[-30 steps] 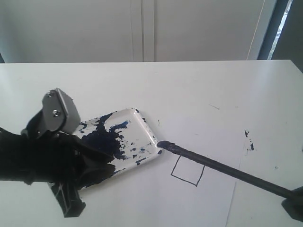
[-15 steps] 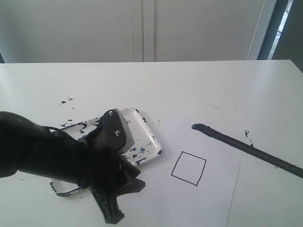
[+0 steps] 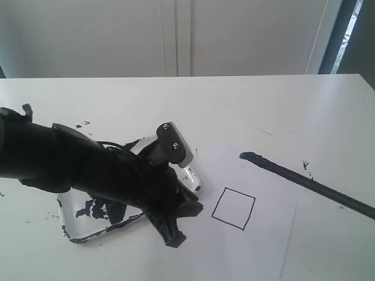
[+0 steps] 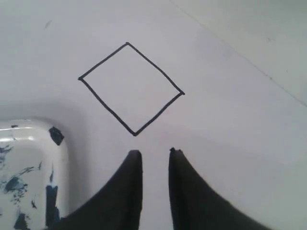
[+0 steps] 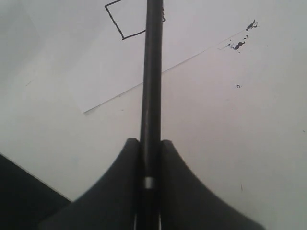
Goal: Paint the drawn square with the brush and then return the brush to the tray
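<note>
The brush point(image 3: 304, 182) is a long black stick slanting over the paper, its dark tip up and to the right of the drawn square point(image 3: 233, 209). It runs off the exterior view's right edge. My right gripper point(image 5: 150, 141) is shut on the brush point(image 5: 152, 72) shaft; it does not show in the exterior view. The paint-smeared white tray point(image 3: 188, 175) lies left of the square, mostly hidden by my left arm. My left gripper point(image 3: 183, 225) hovers between tray and square. In the left wrist view this gripper point(image 4: 155, 152) stands open by a narrow gap, empty, just short of the square point(image 4: 131, 88).
The square is drawn on a white paper sheet point(image 3: 263, 246) lying on the white table. Dark paint specks point(image 3: 307, 167) mark the table right of the brush, with more point(image 3: 82, 124) behind the tray. A tray corner point(image 4: 29, 158) sits beside the left fingers.
My left arm has swung right across the tray toward the square. The brush tip moved from the tray's edge up and to the right, then held still.
</note>
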### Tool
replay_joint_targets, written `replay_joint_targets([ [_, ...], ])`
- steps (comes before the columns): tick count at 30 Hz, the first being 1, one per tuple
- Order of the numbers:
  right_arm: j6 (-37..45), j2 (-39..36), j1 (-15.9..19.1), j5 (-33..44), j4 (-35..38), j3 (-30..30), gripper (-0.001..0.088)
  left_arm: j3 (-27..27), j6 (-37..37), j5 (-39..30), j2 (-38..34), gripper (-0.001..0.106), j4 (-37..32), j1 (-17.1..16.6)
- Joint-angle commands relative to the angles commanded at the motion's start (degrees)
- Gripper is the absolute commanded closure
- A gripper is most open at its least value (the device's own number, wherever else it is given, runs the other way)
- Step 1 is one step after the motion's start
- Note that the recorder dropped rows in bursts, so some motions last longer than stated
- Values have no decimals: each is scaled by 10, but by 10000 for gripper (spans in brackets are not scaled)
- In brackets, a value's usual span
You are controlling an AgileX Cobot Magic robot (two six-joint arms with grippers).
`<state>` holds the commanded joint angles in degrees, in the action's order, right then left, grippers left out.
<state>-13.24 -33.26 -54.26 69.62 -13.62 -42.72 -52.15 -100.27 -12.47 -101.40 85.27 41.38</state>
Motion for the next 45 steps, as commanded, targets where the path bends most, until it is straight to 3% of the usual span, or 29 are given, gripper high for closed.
replay_joint_targets([
  [8, -5, 0, 0, 0, 0, 0, 868, -11, -6, -21, -33, 1053, 0, 0],
  [13, -9, 0, 0, 0, 0, 0, 868, -11, -23, 24, -34, 1053, 0, -1],
  [31, -9, 0, 0, 3, 1, 0, 868, -33, -36, 49, -72, 1053, -3, -8],
  [36, -9, 0, 0, 3, 0, 0, 868, -39, -21, 28, -72, 1053, -1, -69],
  [39, -9, 0, 0, 3, 0, 0, 868, -39, -10, -41, -72, 1053, 0, -109],
  [45, -9, 0, 0, 3, -1, 0, 868, -46, -10, -129, -38, 1053, -16, -85],
])
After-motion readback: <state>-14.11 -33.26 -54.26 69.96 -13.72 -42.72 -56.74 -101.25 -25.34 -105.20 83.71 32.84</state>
